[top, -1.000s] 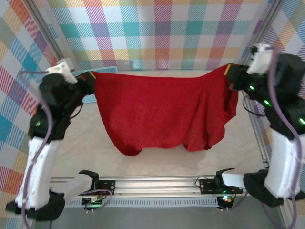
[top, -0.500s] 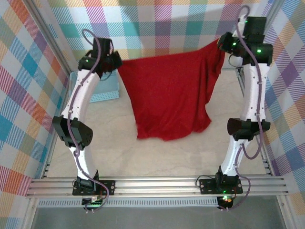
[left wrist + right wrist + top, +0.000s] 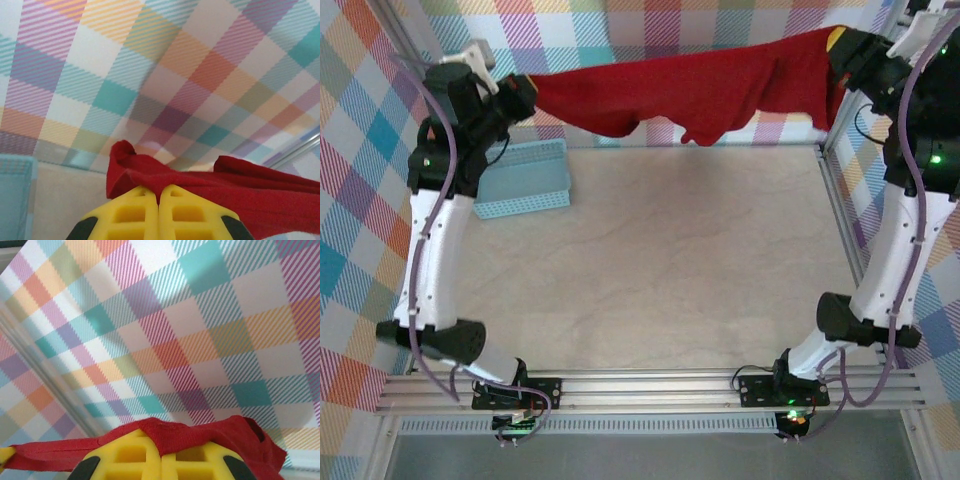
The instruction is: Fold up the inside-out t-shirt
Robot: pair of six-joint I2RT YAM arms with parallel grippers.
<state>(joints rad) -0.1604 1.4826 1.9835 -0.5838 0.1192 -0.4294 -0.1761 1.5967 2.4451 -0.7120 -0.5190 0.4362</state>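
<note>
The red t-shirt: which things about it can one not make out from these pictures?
- Inside or outside facing out: top view, the t-shirt hangs bunched, seams too small.
- Pinched edge: left wrist view, hidden inside the shut left claw; likewise in the right claw.
- Its hanging part: both wrist views, cut off by the frame edges.

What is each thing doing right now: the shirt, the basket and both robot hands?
red t-shirt: lifted off the table, stretched between both grippers, middle sagging.
left gripper: shut on the red t-shirt.
right gripper: shut on the red t-shirt.
light-blue basket: resting on the table, apart from the shirt.
</note>
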